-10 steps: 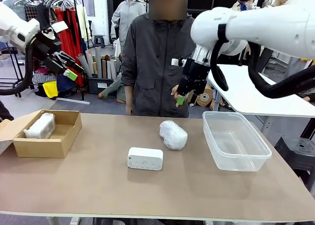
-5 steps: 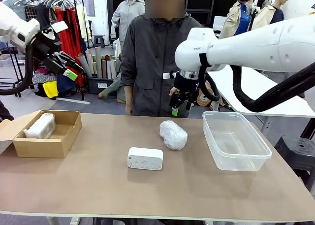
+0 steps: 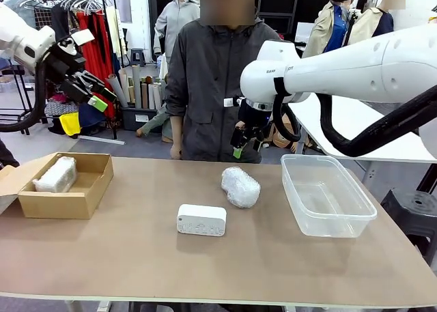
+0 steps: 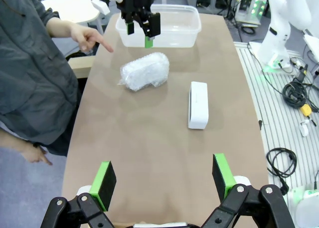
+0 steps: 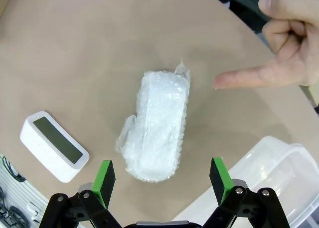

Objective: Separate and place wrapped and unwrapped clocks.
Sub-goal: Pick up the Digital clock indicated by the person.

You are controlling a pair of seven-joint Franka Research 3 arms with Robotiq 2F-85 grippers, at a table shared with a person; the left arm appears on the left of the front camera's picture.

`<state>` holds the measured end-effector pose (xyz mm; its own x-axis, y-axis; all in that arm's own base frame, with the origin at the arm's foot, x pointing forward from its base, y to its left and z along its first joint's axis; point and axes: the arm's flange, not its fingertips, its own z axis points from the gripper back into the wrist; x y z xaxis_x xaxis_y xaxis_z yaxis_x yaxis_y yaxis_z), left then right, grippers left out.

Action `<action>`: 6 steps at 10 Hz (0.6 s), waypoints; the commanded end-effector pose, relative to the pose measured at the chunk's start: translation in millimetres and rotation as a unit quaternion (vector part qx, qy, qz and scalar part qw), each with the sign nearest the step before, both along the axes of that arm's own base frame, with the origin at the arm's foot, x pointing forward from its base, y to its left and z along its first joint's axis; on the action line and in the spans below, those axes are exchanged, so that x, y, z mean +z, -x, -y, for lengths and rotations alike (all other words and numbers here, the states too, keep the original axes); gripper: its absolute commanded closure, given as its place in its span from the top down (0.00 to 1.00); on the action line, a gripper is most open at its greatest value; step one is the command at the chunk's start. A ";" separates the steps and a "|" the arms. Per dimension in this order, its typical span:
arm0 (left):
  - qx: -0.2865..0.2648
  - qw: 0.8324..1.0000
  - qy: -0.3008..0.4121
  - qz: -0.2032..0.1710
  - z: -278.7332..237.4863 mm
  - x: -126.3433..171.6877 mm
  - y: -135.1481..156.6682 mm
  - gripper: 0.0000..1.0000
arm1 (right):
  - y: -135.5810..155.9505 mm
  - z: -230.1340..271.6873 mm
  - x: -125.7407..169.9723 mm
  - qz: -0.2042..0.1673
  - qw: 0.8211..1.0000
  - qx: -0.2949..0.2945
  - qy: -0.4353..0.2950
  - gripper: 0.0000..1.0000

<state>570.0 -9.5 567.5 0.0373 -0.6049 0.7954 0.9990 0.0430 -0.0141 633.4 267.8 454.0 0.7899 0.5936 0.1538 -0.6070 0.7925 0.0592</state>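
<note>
Wrapped clocks, count: two are showing.
First wrapped clock (image 3: 56, 175): it is lying inside the cardboard box (image 3: 85, 204) at the left end of the desk (image 3: 136, 264), along the box's left wall.
Second wrapped clock (image 3: 240, 187): it is lying on the bare desk near the middle, toward the far edge, between the box and the clear tub (image 3: 341, 224).
Unwrapped clocks, count: one. The bare white clock (image 3: 201, 220) is sitting on the desk just near-left of the second wrapped clock, apart from it.
Containers, count: two. The box is standing at the left and the tub at the right.
Right hand (image 3: 242, 148): it is hovering above the second wrapped clock with its jaws spread wide, gripping nothing.
Left hand (image 3: 101, 97): it is hanging high at the far left, above the box, jaws spread wide and gripping nothing.
Person's hand (image 5: 294, 48): it is reaching in from the far side, with one finger pointing at the second wrapped clock and stopping just short of it.
</note>
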 end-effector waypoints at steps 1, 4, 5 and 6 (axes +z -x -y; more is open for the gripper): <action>-0.006 1.000 0.000 0.006 -1.0 -0.1 2.1 1.00 | -1.3 -0.1 -7.0 -0.002 1.000 0.000 0.008 1.00; -0.006 1.000 0.000 0.006 -1.0 -0.1 2.1 1.00 | 24.3 7.1 20.3 0.006 0.994 0.103 -0.044 1.00; -0.006 1.000 0.000 0.006 -1.0 -0.1 2.1 1.00 | 46.0 17.6 40.5 0.034 0.986 0.147 -0.066 1.00; -0.006 1.000 0.000 0.006 -1.0 -0.1 2.1 1.00 | 72.2 29.4 59.4 0.062 0.979 0.178 -0.075 1.00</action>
